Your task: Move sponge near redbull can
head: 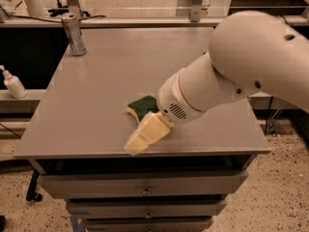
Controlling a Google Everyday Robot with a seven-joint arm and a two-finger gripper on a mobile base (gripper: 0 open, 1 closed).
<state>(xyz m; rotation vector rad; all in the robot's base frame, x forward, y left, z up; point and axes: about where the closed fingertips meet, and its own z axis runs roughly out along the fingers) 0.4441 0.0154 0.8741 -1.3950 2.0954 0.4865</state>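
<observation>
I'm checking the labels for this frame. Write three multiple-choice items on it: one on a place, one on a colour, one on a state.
1. Where is the pincer?
A. by the table's front edge, right at the sponge
B. at the table's far right corner
C. off the table's left side

2. What colour is the sponge's top?
A. red
B. dark green
C. white

3. How is the can placed?
A. lying on its side
B. crushed flat
C. standing upright

Answers:
1 A: the pale pincer hangs low near the front edge, against the sponge's near side.
2 B: a dark green top shows beside the arm.
3 C: the can stands on its base at the far left corner.
</observation>
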